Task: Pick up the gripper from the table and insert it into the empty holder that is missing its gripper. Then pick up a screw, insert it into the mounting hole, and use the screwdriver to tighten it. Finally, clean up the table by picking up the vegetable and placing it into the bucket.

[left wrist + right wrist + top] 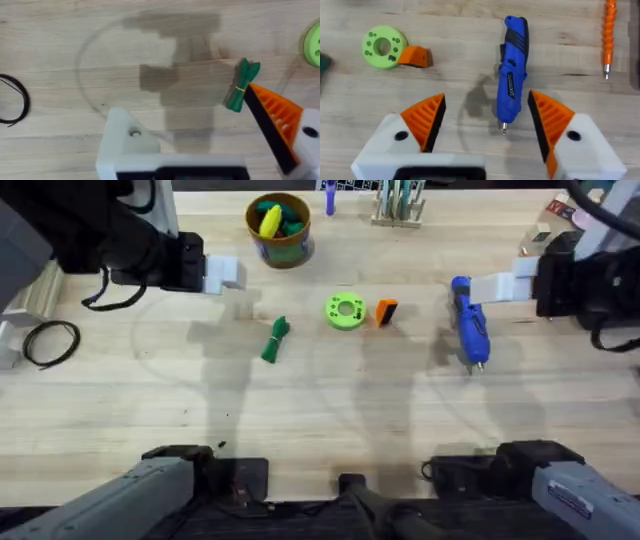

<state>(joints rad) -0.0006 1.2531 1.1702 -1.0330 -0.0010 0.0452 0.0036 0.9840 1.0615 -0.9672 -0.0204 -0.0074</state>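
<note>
The orange gripper [386, 311] [415, 56] lies mid-table beside a green disc [345, 311]. My left gripper [225, 273] [185, 105] hovers open at the far left. One of its mounts is the bare white empty holder [125, 142] with a mounting hole [135, 132]; the other carries an orange pad [275, 117]. The dark-green vegetable [275, 340] [241, 85] lies beneath it on the wood. My right gripper [495, 287] [486, 97] is open above the blue screwdriver [468, 320] [512, 70]. The bucket [278, 228] stands at the back. A screw is too small to make out.
The bucket holds yellow and green toy pieces. A black cable loop [50, 342] [15, 100] lies at the left edge. A thin orange pen-like tool [608, 35] lies beyond the screwdriver. A rack of tools [398, 205] stands at the back. The near half of the table is bare wood.
</note>
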